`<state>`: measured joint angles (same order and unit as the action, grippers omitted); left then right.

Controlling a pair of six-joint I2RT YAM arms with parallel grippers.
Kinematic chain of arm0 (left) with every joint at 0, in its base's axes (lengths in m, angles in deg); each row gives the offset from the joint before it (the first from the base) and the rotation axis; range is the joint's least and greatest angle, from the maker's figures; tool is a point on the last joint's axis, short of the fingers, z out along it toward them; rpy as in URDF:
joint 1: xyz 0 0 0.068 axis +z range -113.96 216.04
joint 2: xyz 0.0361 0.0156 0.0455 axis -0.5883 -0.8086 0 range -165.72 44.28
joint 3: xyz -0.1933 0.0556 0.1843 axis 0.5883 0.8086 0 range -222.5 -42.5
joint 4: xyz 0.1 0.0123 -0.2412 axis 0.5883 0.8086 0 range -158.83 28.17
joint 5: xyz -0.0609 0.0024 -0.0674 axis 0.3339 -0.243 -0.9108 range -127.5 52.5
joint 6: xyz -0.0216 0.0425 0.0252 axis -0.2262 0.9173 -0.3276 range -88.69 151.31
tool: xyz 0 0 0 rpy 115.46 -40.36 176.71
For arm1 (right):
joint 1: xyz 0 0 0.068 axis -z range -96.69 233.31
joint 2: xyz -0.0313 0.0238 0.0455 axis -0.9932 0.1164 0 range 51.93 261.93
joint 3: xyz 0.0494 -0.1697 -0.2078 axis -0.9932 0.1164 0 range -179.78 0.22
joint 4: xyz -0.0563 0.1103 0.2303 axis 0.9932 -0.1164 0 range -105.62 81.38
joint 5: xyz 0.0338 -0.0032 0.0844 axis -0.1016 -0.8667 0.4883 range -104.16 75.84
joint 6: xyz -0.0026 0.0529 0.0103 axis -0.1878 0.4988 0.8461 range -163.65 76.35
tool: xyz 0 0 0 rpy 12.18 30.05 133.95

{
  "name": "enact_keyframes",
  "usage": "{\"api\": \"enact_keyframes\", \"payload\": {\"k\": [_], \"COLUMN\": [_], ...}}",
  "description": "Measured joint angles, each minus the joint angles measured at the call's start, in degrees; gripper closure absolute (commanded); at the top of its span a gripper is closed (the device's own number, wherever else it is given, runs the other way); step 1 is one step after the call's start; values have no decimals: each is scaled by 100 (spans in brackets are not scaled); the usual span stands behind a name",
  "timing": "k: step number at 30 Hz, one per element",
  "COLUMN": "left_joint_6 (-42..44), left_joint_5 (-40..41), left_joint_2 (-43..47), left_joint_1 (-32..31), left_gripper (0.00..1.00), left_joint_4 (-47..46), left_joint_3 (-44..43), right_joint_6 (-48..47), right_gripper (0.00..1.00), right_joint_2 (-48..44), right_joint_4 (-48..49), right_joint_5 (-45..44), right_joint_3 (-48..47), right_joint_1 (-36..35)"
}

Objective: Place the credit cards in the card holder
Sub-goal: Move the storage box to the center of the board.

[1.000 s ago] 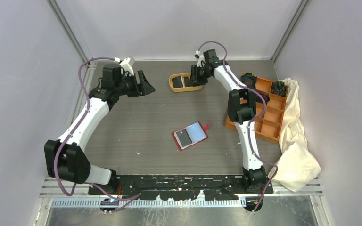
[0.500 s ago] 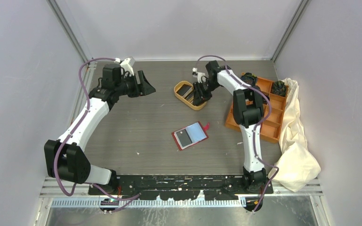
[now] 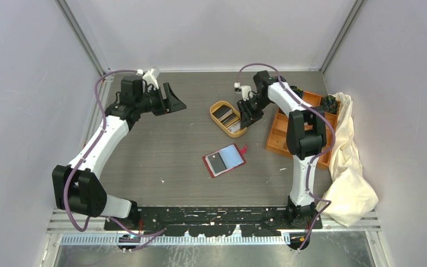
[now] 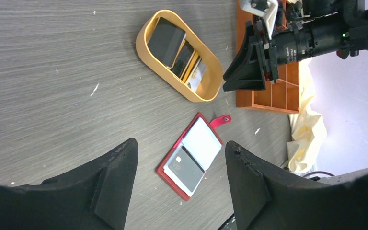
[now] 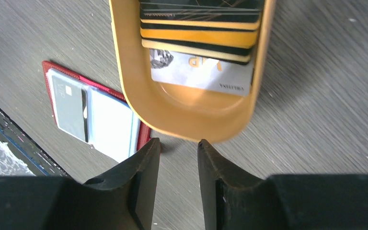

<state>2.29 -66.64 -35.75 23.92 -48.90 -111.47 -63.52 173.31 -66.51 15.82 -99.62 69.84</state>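
Near the middle of the table (image 3: pixel 161 150) lies the red wallet (image 3: pixel 225 160), open flat, clasp tab pointing away from the arm bases. Pale lining faces up. One grey card (image 3: pixel 218 163) sits on its left half; the wrist views show it too (image 4: pixel 184 165) (image 5: pixel 69 110).

Oval orange tray (image 3: pixel 218 117) stands just behind the wallet, apart from it. It holds the remaining cards (image 3: pixel 226 115), stacked overlapping: black ones, yellowish edges, and one whitish card (image 5: pixel 201 72) lowest in the right wrist view.

Right tool (image 3: pixel 246 121): low, at the tray's right end, fingers pointing at the tray wall (image 5: pixel 191 127). Jaws stand a narrow gap apart. Bare table shows in the gap (image 5: pixel 178 143); nothing is held. Fingertips are just beside the tray's end; I cannot tell whether they touch it.

Left tool (image 3: pixel 173 100): raised at the far left of the table, well apart from wallet and tray. Jaws are spread wide and empty (image 4: pixel 179 143). Its camera looks down on the wallet (image 4: pixel 191 153) and tray (image 4: pixel 206 98).

Orange compartment box (image 3: pixel 278 130) sits right of the tray, with a cream cloth (image 3: pixel 356 178) beyond it.
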Motion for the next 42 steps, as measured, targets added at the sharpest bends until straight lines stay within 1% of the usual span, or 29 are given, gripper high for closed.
{"api": "enact_keyframes", "payload": {"k": [2,7,8,12,16,20,23,25,26,29,31,33,36,42], "left_joint_6": [-76,-223,-240,-313,-280,-22,232,385,448,671,793,911,1040,1196], "left_joint_5": [-72,-223,-232,-247,-190,55,313,490,575,820,964,1095,1231,1384], "left_joint_2": [2,92,144,514,1021,1561,1952,2173,2267,2492,2601,2702,2830,3027], "left_joint_1": [0,0,0,0,0,2,2,2,2,2,2,2,2,2], "left_gripper": [33,33,33,33,33,32,31,31,31,31,30,30,30,30], "left_joint_4": [-11,-83,-92,-118,-81,101,304,446,511,699,817,931,1021,1156], "left_joint_3": [15,227,295,669,988,1228,1408,1513,1561,1705,1781,1849,1943,2096], "right_joint_6": [-105,-236,-245,-380,-660,-850,-981,-1080,-1141,-1331,-1493,-1668,-2052,-3427], "right_gripper": [57,43,42,41,42,45,49,54,59,78,86,92,96,96], "right_joint_2": [-144,-640,-737,-813,-514,-127,192,367,426,592,697,754,796,953], "right_joint_4": [-33,251,402,896,1126,1233,1272,1287,1287,1257,1193,1110,1027,293], "right_joint_5": [-11,33,31,74,15,-275,-551,-734,-809,-957,-1049,-1054,-1054,-861], "right_joint_3": [46,243,267,199,4,-120,-295,-396,-433,-610,-780,-909,-1058,-1440], "right_joint_1": [103,247,247,197,83,-85,-208,-291,-321,-407,-457,-492,-542,-826]}}
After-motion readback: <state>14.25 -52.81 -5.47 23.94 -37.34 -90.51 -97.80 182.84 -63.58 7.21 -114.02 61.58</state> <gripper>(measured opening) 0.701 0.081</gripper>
